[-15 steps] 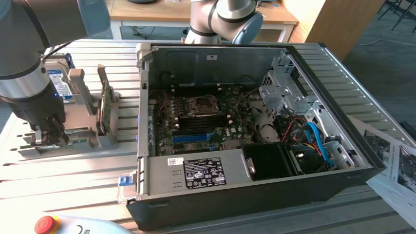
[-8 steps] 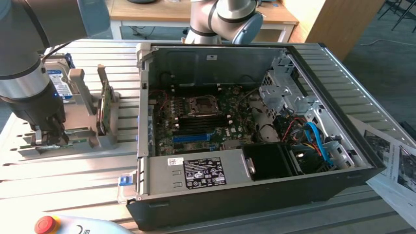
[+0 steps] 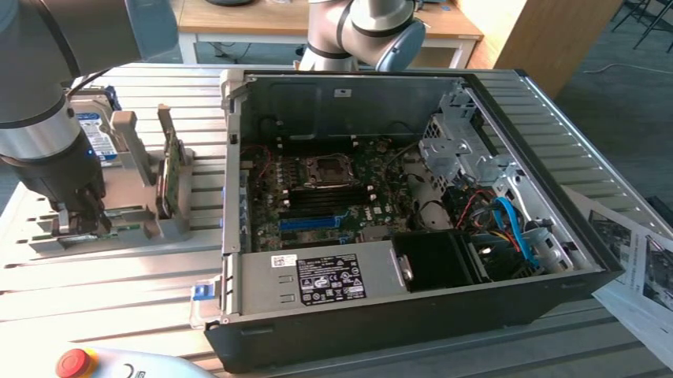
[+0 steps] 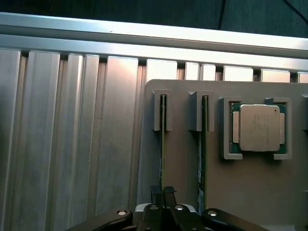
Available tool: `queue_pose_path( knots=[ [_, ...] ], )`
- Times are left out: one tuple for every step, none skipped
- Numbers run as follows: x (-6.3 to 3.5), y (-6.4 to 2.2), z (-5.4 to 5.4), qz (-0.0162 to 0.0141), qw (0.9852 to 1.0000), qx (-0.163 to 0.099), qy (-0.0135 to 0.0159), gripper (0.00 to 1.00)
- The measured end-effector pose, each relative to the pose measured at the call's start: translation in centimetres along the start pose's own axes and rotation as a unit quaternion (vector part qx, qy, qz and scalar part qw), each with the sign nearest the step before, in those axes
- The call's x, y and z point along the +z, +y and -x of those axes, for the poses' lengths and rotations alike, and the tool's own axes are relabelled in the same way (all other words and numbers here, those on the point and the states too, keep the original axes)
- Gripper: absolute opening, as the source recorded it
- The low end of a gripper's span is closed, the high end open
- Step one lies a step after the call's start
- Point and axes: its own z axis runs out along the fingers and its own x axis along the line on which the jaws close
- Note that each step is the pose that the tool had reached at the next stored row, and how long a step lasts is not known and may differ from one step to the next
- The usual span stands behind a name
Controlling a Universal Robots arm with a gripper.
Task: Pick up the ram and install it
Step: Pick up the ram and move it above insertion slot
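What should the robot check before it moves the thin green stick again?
1. Grip: the gripper is shut, with its fingertips closed on the edge of the ram. Ok.
2. Ram position: it stands on edge in its slot of the gray holder. Ok.
3. Neighbour: the second stick sits in its own slot beside the ram, apart from the fingertips. Ok.
4. Way in: the computer case lies open, and the motherboard is uncovered. Ok.
5. Target: are the black memory slots free, with their clips open? Cannot tell.
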Motion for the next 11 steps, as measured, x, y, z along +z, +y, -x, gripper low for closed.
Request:
queue_pose_path(
  knots=[
    [0.00, 0.00, 0.00, 0.0000, 1.0000, -0.001, 0.0001, 0.12],
    [0.00, 0.00, 0.00, 0.0000, 1.0000, -0.001, 0.0001, 0.12],
    [0.00, 0.00, 0.00, 0.0000, 1.0000, -0.001, 0.0001, 0.12],
    [0.00, 0.00, 0.00, 0.0000, 1.0000, -0.001, 0.0001, 0.12],
    [0.00, 0.00, 0.00, 0.0000, 1.0000, -0.001, 0.0001, 0.12],
    [0.00, 0.00, 0.00, 0.0000, 1.0000, -0.001, 0.0001, 0.12],
    [0.00, 0.00, 0.00, 0.0000, 1.0000, -0.001, 0.0001, 0.12],
    [0.00, 0.00, 0.00, 0.0000, 1.0000, -0.001, 0.0001, 0.12],
    [-0.02, 0.00, 0.00, 0.0000, 1.0000, -0.001, 0.0001, 0.12],
    [-0.07, 0.00, 0.01, 0.0000, 1.0000, -0.001, 0.0001, 0.12],
    [-0.13, 0.00, 0.01, 0.0000, 1.0000, -0.001, 0.0001, 0.12]
  ],
)
